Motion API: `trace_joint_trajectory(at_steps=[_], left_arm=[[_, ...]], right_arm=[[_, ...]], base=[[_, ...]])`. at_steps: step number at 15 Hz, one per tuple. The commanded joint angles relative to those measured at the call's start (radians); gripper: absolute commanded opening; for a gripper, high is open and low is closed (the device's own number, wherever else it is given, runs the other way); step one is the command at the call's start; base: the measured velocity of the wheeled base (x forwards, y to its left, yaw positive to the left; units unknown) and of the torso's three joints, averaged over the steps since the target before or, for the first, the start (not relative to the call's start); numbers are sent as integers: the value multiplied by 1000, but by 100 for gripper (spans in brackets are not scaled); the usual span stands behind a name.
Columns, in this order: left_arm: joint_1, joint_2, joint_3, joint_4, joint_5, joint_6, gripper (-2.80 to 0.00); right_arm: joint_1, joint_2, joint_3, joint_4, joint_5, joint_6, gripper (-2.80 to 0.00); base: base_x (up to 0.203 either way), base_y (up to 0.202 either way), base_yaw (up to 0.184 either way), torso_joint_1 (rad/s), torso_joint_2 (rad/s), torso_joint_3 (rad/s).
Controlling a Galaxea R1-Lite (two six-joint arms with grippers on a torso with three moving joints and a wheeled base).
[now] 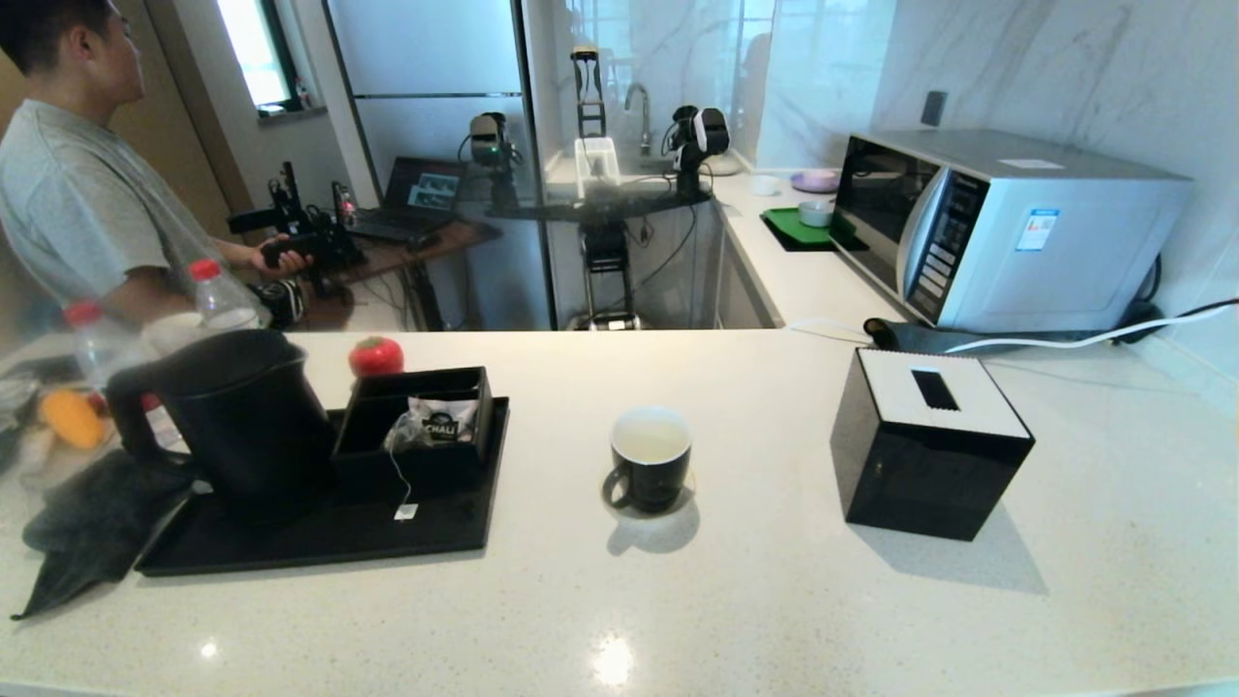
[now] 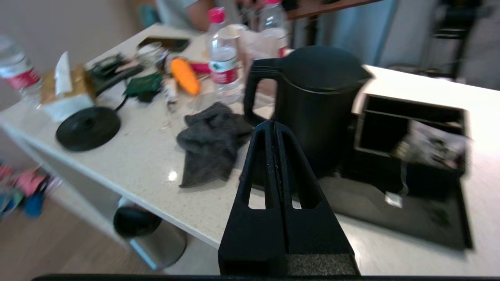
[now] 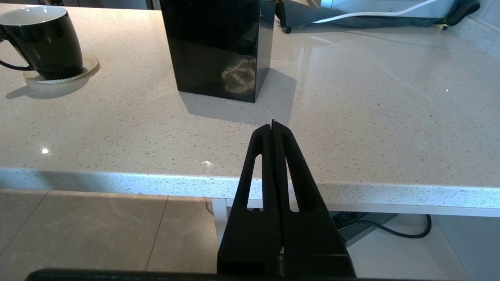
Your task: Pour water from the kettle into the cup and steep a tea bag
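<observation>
behind the kettle (image 1: 242, 416), half-hidden bottles (image 1: 218, 295)

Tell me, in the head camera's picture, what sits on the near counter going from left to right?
Dark cloth → kettle → tea bag in the black box → cup → black tissue box.

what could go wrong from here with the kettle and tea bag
The left claw is shut and aimed at the kettle; arriving shut, it may shove the kettle instead of taking the handle. The tea bag string hangs over the organiser beside the kettle, so a lift might snag it. The cup looks empty, but pouring may overfill it.
</observation>
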Motion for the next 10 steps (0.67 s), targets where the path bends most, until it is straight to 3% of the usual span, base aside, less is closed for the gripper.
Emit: trace_joint_trajectory(at_steps=[1, 3, 6, 10], left_arm=[[61, 246, 3, -82, 28, -28, -280], [139, 384, 45, -213, 29, -39, -280], [236, 615, 133, -512, -9, -26, -280], [384, 943, 188, -1017, -96, 87, -280]], right_arm=[[0, 1, 0, 0, 0, -1, -280], [0, 1, 0, 0, 0, -1, -280], [-1, 1, 0, 0, 0, -1, -280], [0, 1, 0, 0, 0, -1, -280]], base=[[0, 0, 0, 0, 0, 0], [0, 0, 0, 0, 0, 0], [0, 0, 0, 0, 0, 0], [0, 0, 0, 0, 0, 0]])
